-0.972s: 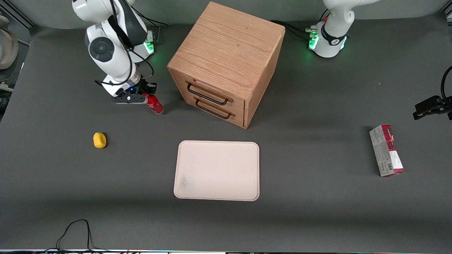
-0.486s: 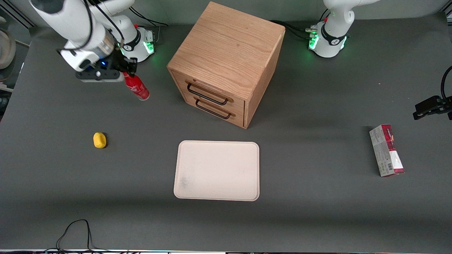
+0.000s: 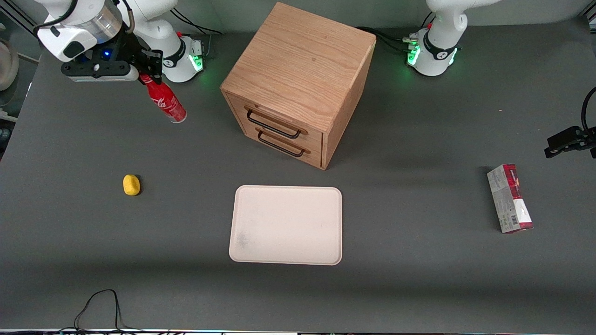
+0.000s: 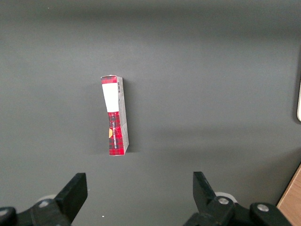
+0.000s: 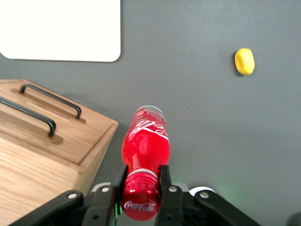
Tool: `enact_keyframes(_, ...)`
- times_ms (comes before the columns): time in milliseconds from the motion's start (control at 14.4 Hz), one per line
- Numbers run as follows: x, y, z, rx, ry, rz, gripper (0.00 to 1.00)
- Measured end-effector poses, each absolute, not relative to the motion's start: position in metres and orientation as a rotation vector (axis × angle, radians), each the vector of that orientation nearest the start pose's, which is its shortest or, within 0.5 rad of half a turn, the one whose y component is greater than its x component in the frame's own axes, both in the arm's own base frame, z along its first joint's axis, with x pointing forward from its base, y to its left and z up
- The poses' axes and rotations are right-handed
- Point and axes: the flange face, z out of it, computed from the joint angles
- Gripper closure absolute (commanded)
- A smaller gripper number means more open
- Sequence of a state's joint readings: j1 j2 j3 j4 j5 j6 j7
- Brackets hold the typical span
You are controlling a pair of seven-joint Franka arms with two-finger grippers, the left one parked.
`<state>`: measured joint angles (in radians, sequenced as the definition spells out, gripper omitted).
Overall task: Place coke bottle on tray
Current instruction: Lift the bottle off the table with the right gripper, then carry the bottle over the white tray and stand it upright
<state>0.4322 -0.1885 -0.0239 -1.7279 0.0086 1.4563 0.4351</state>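
Observation:
The red coke bottle point(image 3: 165, 102) hangs in the air from my gripper point(image 3: 146, 74), high over the table at the working arm's end, beside the wooden cabinet. In the right wrist view the gripper point(image 5: 141, 176) is shut on the bottle point(image 5: 146, 146) at its neck, just under the red cap. The bottle tilts, its base pointing down toward the table. The pale cream tray point(image 3: 286, 225) lies flat in front of the cabinet's drawers, nearer the front camera, and shows in the wrist view as well, tray point(image 5: 61, 30).
The wooden cabinet point(image 3: 298, 81) with two black drawer handles stands at the table's middle, cabinet point(image 5: 42, 141). A small yellow object point(image 3: 131, 184) lies nearer the camera than the gripper. A red-and-grey carton point(image 3: 510, 198) lies toward the parked arm's end. A black cable point(image 3: 98, 307) loops at the front edge.
The gripper has risen off the table with the coke bottle in it and moved away from the front camera and outward from the cabinet. The bottle now hangs clear of the surface.

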Motion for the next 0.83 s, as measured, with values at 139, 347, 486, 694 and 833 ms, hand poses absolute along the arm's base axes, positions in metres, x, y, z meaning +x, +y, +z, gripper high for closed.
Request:
enact_keyframes(139,0.477,0.208,0.64,-3.159,0.039,0.108,1.0)
enact_keyframes(347,0.531,0.237,0.627,-3.153,0.03,0.11,1.0)
enact_keyframes(486,0.564,0.257,0.616,-3.156,0.017,0.124,1.0)
enact_keyframes(694,0.605,0.284,0.59,-3.154,-0.004,0.129,1.0)
enact_keyframes(833,0.62,0.299,0.572,-3.145,-0.025,0.121,1.0)
